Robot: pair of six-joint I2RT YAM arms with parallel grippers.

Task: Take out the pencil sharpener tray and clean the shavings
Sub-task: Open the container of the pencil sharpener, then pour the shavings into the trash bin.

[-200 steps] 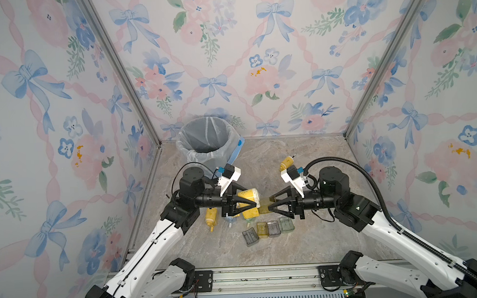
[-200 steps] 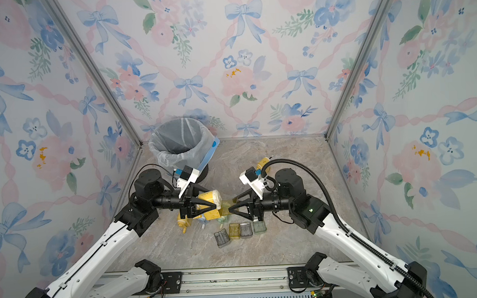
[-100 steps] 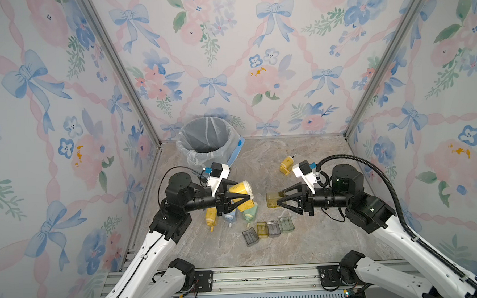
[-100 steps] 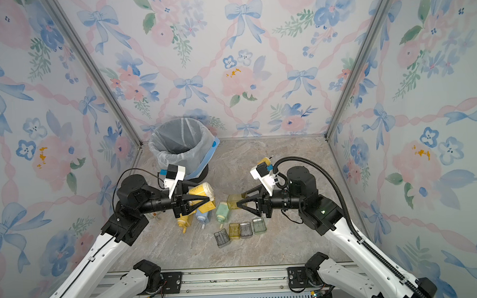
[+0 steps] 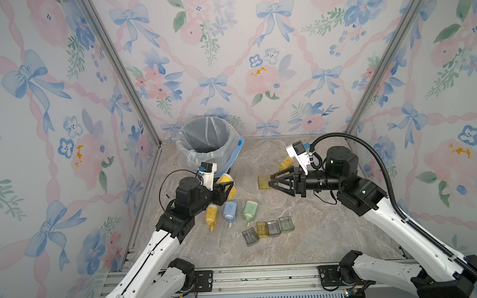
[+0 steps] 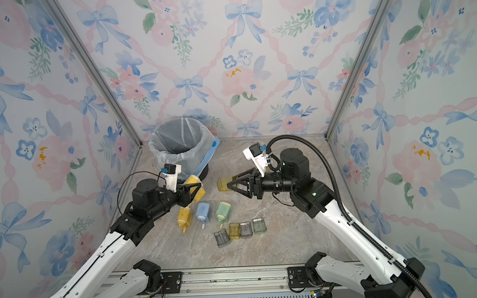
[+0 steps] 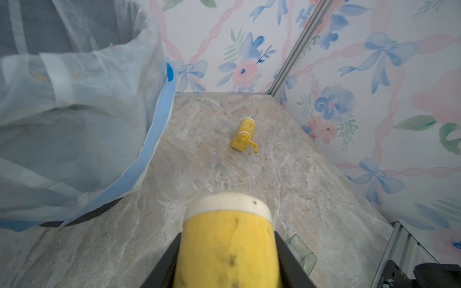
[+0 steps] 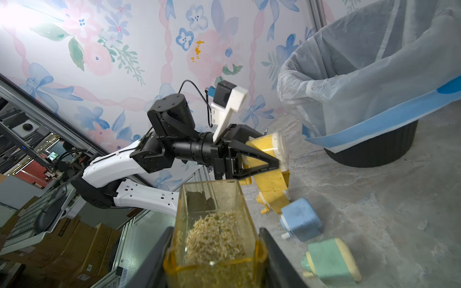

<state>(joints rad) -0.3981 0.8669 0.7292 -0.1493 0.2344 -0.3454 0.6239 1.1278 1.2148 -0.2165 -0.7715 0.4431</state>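
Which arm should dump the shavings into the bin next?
Right. The right jaws are shut on the yellow tray, full of shavings. The left jaws are shut on the yellow sharpener body, so, though nearer the lined bin, that arm is occupied.

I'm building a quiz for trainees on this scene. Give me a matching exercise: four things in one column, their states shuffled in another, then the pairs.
1. left gripper
2. right gripper
3. blue sharpener
4. bin

A. lined with a bag
B. shut on the tray of shavings
C. lying on the table
D. shut on the yellow sharpener

Pairs: 1-D, 2-B, 3-C, 4-A
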